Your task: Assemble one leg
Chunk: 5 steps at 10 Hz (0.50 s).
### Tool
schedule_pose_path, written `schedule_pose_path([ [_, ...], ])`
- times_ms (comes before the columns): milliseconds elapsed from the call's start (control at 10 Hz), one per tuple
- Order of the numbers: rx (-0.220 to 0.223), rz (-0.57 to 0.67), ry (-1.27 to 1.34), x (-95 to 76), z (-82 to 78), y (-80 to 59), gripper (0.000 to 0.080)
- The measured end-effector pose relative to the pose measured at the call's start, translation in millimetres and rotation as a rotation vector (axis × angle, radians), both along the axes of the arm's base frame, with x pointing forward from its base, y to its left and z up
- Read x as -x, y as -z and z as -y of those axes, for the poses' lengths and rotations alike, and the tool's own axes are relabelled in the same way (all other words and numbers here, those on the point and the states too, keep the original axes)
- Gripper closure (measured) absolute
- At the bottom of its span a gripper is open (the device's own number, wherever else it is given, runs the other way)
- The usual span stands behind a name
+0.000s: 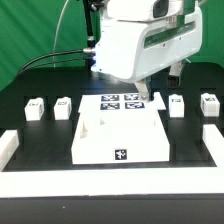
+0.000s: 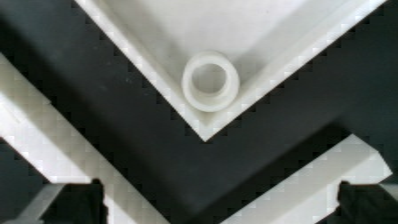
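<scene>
Four small white legs with marker tags stand on the black table in the exterior view, two at its left (image 1: 34, 108) (image 1: 63, 105) and two at its right (image 1: 177, 103) (image 1: 209, 103). The large white square panel (image 1: 115, 135) lies in the middle. My gripper (image 1: 160, 84) hangs over the panel's far right corner, above the table. In the wrist view the gripper (image 2: 214, 205) is open and empty, and two dark fingertips show at the edge. Below it is a panel corner (image 2: 134, 40) with a round hole ring (image 2: 214, 80). No leg shows in the wrist view.
The marker board (image 1: 122, 102) lies just behind the panel. White rails border the table at the exterior view's left (image 1: 8, 148), right (image 1: 214, 140) and front (image 1: 110, 184). The bulky white arm (image 1: 140, 40) fills the upper middle.
</scene>
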<state>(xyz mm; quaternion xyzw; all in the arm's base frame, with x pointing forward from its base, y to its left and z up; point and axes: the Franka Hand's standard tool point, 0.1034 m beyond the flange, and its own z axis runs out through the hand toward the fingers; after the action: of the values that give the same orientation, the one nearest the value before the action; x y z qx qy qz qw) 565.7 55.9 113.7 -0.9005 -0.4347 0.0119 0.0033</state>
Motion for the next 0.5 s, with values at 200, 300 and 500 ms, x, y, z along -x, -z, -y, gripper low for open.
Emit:
schedule_pose_path([
  [200, 0.000, -0.001, 0.000, 0.2, 0.0, 0.5, 0.0150],
  [300, 0.000, -0.001, 0.000, 0.2, 0.0, 0.5, 0.0150],
  [500, 0.000, -0.001, 0.000, 0.2, 0.0, 0.5, 0.0150],
])
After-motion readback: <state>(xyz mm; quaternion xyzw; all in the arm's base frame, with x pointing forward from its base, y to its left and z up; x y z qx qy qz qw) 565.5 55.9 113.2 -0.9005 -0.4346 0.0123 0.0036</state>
